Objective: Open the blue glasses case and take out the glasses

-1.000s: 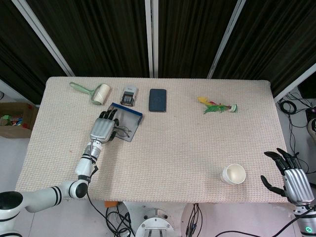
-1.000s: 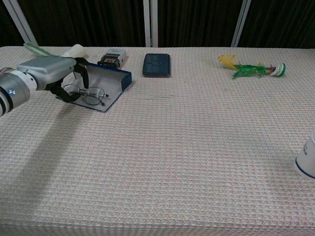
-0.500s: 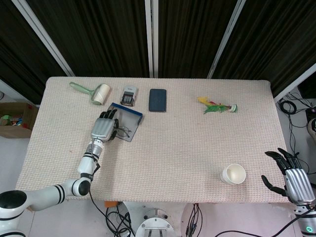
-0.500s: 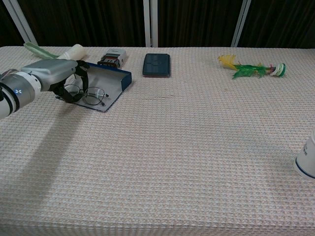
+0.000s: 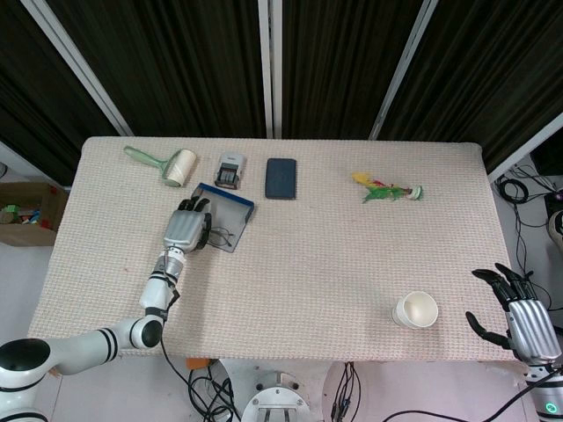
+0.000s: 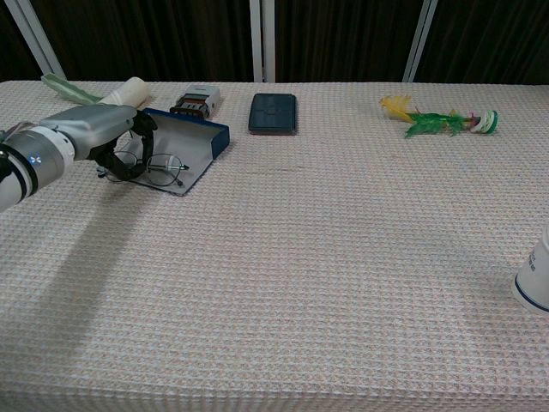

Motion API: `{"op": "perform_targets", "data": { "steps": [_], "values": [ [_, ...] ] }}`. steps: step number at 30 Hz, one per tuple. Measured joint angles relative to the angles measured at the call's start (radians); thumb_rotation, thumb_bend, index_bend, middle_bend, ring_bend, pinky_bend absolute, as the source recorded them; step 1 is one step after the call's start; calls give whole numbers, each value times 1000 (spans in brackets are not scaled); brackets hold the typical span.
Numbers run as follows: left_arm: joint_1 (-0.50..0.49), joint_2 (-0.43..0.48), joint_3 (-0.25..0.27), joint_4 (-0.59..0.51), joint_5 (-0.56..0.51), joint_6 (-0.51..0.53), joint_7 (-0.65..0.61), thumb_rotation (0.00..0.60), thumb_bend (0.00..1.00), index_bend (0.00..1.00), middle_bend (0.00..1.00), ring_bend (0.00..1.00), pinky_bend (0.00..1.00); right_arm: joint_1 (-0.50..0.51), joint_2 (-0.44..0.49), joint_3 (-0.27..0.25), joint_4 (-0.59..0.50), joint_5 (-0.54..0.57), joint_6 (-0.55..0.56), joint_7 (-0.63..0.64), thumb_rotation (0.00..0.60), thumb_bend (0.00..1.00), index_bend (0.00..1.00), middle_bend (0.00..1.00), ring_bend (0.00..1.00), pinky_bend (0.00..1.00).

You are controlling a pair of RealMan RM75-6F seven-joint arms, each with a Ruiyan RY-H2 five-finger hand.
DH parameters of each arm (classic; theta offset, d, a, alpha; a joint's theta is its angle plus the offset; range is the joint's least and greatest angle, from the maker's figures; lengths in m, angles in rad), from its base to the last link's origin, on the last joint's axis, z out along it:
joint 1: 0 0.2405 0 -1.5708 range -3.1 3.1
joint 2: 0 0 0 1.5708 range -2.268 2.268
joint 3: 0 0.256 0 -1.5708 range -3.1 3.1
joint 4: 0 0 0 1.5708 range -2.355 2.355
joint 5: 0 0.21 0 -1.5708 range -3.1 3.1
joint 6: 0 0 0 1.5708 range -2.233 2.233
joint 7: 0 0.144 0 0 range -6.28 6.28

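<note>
The left hand (image 6: 99, 142) is laid over the glasses (image 6: 154, 169) in the open blue case (image 6: 190, 144), fingers curled around the frame. Bare table (image 6: 343, 257) is seen beside it. The right hand (image 5: 519, 316) is held open past the table's edge.

A table (image 5: 290, 290) with a beige woven cloth fills the middle, reaching past the left hand (image 5: 185, 229) on every side. Beyond the hand, behind the far edge, hang dark pleated curtains (image 5: 185, 61) split by white frame bars (image 5: 264, 66). Pale floor (image 5: 13, 264) lies to its left.
</note>
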Motion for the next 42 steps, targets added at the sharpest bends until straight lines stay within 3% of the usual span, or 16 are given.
{"op": "perform_targets", "data": {
  "steps": [6, 14, 21, 26, 31, 38, 40, 42],
  "values": [
    [12, 23, 8, -44, 19, 21, -7, 600, 571, 630, 170, 51, 117, 3, 1, 2, 0, -3, 1, 1, 600, 224, 228, 237, 67, 176],
    [60, 110, 48, -216, 76, 93, 0, 600, 567, 633, 172, 51, 117, 5, -2, 1, 4, -9, 3, 2, 600, 224, 230, 237, 67, 179],
    [122, 198, 135, -423, 152, 185, 74, 600, 567, 629, 172, 51, 118, 7, -5, 0, 8, -12, 1, 5, 600, 225, 231, 237, 67, 179],
    [161, 211, 218, -534, 204, 222, 156, 600, 565, 618, 170, 51, 117, 11, -8, -1, 10, -16, -2, 4, 600, 224, 231, 237, 67, 180],
    [160, 168, 244, -549, 247, 215, 200, 600, 566, 610, 163, 51, 117, 9, -6, -4, 6, -19, 2, 1, 600, 225, 232, 237, 67, 183],
    [131, 78, 228, -515, 289, 190, 229, 600, 564, 578, 150, 51, 117, 1, 4, -6, 2, -16, 13, 1, 600, 225, 232, 237, 67, 185],
    [123, 53, 222, -500, 304, 188, 236, 600, 558, 528, 136, 51, 117, -1, 5, -6, 3, -13, 13, 3, 600, 225, 232, 237, 67, 185],
    [118, 35, 217, -487, 318, 187, 239, 600, 517, 399, 106, 51, 117, -3, 5, -6, 6, -10, 14, 7, 600, 224, 232, 237, 67, 185]
  ]
}}
